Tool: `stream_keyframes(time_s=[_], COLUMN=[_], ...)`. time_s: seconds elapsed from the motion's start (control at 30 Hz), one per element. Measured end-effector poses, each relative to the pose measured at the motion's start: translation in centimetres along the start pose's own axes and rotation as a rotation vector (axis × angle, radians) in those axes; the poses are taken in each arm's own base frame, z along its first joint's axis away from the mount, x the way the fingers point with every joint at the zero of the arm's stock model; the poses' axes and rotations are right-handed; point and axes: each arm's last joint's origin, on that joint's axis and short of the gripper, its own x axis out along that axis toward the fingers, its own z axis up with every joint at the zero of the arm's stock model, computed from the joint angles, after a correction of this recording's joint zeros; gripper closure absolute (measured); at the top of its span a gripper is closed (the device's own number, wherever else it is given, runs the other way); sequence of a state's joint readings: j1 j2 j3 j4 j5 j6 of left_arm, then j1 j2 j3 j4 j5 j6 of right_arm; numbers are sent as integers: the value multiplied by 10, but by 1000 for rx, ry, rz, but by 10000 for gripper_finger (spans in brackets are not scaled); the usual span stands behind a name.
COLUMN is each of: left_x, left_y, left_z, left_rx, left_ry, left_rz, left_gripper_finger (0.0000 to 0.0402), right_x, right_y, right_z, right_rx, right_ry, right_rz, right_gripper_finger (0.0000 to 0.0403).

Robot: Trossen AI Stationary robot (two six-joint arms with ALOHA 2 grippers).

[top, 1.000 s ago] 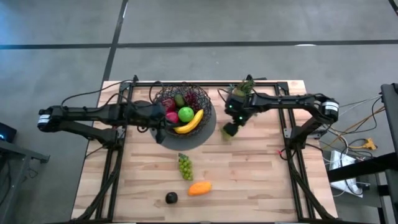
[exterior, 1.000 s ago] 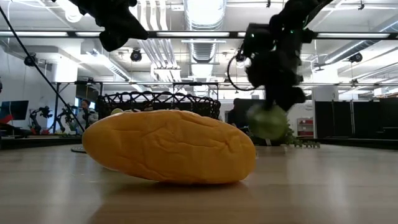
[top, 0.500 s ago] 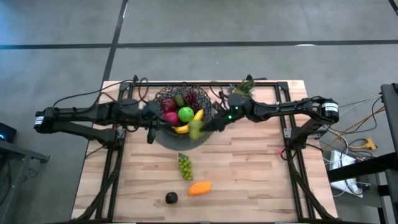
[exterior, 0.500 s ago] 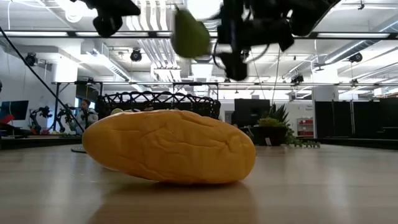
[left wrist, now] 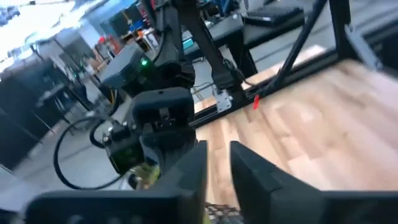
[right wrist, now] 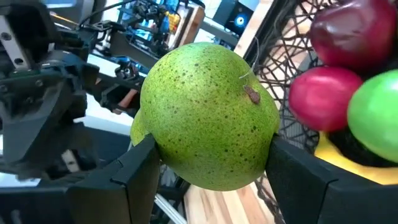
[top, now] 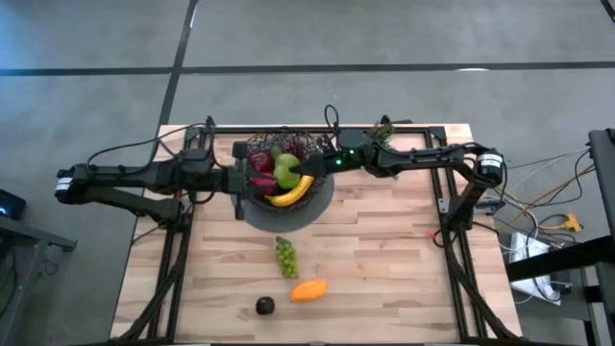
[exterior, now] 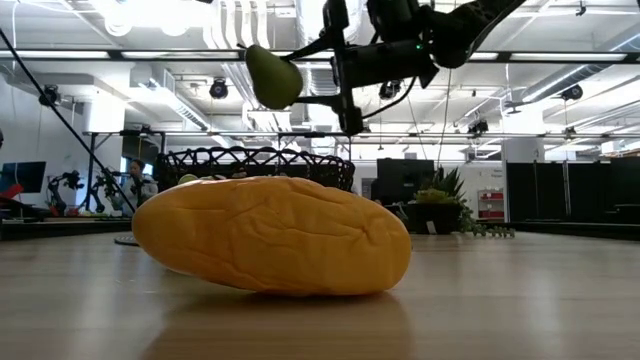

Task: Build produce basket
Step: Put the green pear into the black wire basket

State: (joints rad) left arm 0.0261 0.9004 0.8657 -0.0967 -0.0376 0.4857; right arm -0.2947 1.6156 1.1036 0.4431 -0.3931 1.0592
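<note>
Right gripper (right wrist: 208, 180): clamped on a green pear (right wrist: 208, 115), one finger (right wrist: 134, 180) on each flank; held above the basket (top: 281, 173), over the fruit already inside.

Pear, low view (exterior: 272, 77): hangs well above the basket rim (exterior: 255, 157).

Basket contents: banana (top: 293, 191), green apple (right wrist: 376, 121), red apple (right wrist: 317, 96), a darker red fruit (right wrist: 360, 31). The pile is no higher than the rim.

Risk 1: released from this height, the pear may strike the rounded apples, bounce and roll over the rim.

Risk 2: lowering further may catch the fingers on the wire mesh and drag or tip the basket.

Left gripper (left wrist: 214, 165): fingers narrowly parted, holding nothing; waits just beside the basket's left edge. Risk 3: the arms are close and could collide.

Loose on table (top: 384, 269): green grapes (top: 285, 257), orange fruit (top: 308, 290), avocado (top: 265, 306).
</note>
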Motion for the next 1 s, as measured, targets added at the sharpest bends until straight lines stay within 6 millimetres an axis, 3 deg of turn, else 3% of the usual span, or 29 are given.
stream_keyframes(time_s=[0.27,0.47,0.77,1.0], left_x=[0,3,29,36], left_y=[-7,-6,-8,-8], left_z=[-14,-24,-34,-34], left_rx=[144,167,167,89], left_ry=[142,299,371,349], left_rz=[-73,85,188,220], left_gripper_finger=[196,112,102,168], right_x=[7,7,7,7], right_y=[11,14,10,8], right_z=[9,11,10,7], right_rx=[-40,-50,-39,-26], right_ry=[4,-1,0,18], right_rz=[46,54,28,9], right_gripper_finger=[167,165,162,154])
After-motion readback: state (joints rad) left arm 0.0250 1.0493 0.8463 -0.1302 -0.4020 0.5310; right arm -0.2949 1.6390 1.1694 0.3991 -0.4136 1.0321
